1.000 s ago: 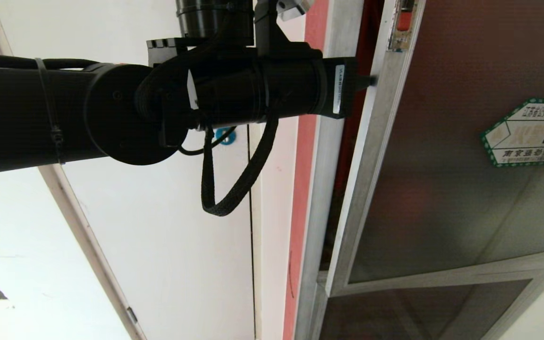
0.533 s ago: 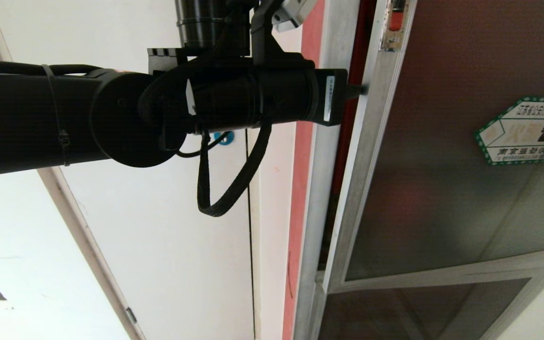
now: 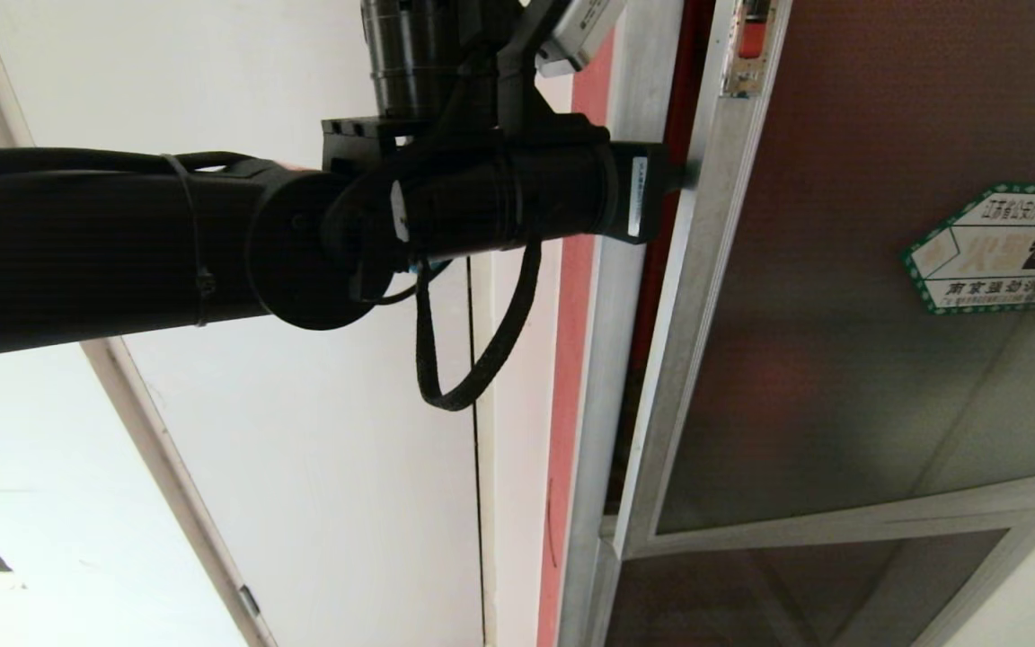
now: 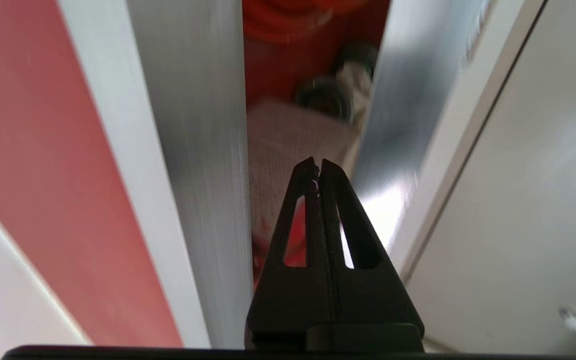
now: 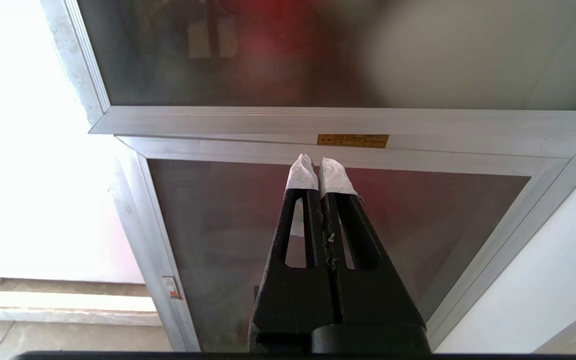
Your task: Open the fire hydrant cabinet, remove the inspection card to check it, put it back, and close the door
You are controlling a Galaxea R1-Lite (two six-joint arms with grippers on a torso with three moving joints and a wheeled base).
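The fire hydrant cabinet (image 3: 618, 377) has a silver frame and a red inside. Its dark glass door (image 3: 841, 377), with the green-edged arrow sticker (image 3: 998, 247), stands slightly ajar. My left gripper (image 3: 686, 171) is shut and empty, its tip in the narrow gap at the door's free edge. In the left wrist view the shut gripper (image 4: 316, 162) points into the gap between the frame (image 4: 193, 150) and the door's edge (image 4: 403, 100). Behind it lies a pale flat rectangle, apparently the inspection card (image 4: 288, 135). My right gripper (image 5: 320, 161) is shut, parked low before the lower glass door.
A plain white panel door (image 3: 320, 467) fills the wall left of the cabinet, beside a red strip (image 3: 567, 377). The smaller lower glass door (image 5: 248, 225) has an orange label (image 5: 352, 140) above it. Red hose (image 4: 293, 15) shows inside the cabinet.
My left arm's elbow and forearm have swung right in the head view. The gripper tip stays at the door's edge. The door has hardly moved.
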